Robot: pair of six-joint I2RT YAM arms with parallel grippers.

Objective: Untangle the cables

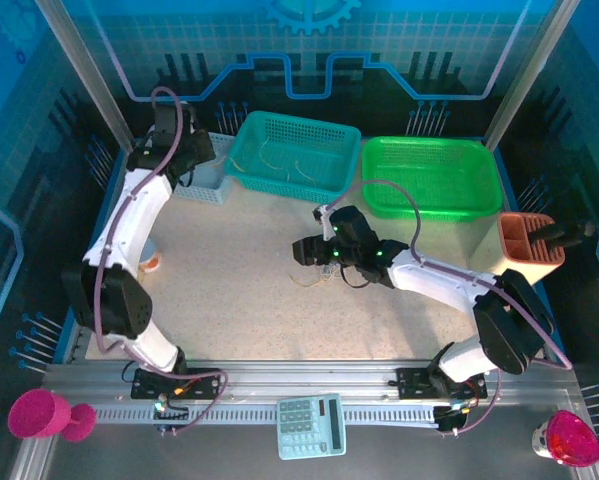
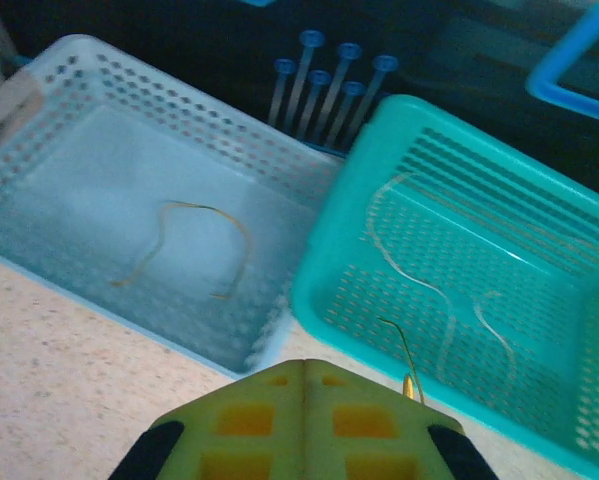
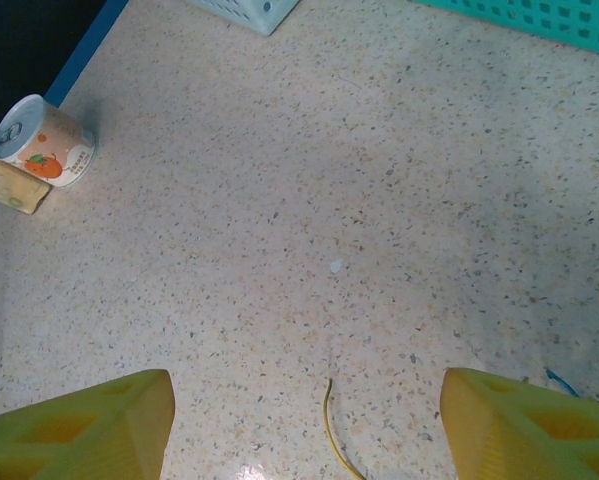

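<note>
The table [image 3: 279,200] is showing a speckled, stone-like matt top. The pale blue basket [image 2: 179,95] and the teal basket [image 2: 354,190] are looking like smooth perforated plastic. The can [image 3: 44,140] is wearing a glossy printed label under a metal lid. The yellowish cable [image 2: 229,225] is looking smooth.

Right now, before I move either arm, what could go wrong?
The shut left gripper has a yellow strand at its tip, right over the teal basket rim; opening here might drop it outside.
The open right gripper straddles a yellow wire end lying flat on the table; closing may miss it.
</note>
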